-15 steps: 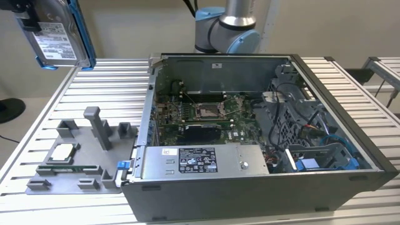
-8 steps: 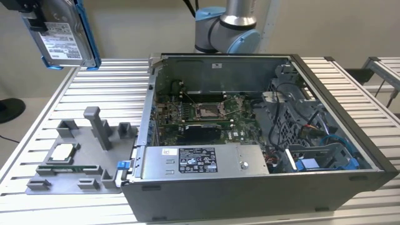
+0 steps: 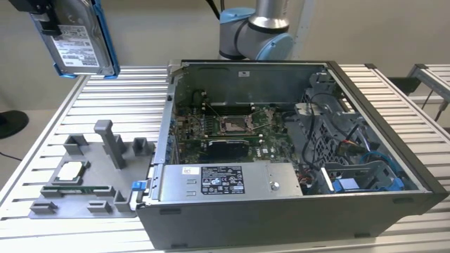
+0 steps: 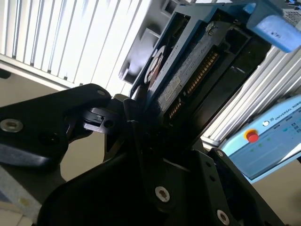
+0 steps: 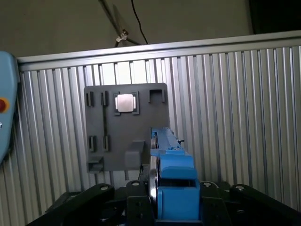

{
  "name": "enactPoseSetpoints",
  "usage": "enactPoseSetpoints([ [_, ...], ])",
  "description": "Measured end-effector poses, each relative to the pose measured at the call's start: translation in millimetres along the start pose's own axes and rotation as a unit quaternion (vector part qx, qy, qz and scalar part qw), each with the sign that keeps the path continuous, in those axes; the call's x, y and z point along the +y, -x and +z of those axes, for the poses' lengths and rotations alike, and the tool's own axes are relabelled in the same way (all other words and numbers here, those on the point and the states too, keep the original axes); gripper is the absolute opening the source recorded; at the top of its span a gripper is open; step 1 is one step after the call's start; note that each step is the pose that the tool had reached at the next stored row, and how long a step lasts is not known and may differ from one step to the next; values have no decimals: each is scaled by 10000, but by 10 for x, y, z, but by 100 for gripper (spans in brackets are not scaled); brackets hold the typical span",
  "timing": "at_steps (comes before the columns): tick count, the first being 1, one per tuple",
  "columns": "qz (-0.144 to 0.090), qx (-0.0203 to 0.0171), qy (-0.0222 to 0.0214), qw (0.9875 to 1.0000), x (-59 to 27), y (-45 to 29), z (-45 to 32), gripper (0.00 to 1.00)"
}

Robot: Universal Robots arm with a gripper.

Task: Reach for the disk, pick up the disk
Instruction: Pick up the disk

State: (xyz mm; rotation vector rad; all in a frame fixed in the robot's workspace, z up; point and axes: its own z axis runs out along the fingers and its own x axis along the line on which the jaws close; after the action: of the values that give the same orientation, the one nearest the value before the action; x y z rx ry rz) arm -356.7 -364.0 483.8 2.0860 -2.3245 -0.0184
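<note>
Claw clamps the silver-grey disk, white-labelled and blue-framed, high above the table.

An open computer case sits on the slatted table. Just beside it, a grey tray holds 1 square silver chip.

Soft, even light; bright glare on the ribbed table
</note>
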Motion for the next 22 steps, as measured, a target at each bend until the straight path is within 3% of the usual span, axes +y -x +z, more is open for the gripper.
enactPoseSetpoints([
  [22, 0, 0, 0, 10000, -338, 37, -7, 0],
])
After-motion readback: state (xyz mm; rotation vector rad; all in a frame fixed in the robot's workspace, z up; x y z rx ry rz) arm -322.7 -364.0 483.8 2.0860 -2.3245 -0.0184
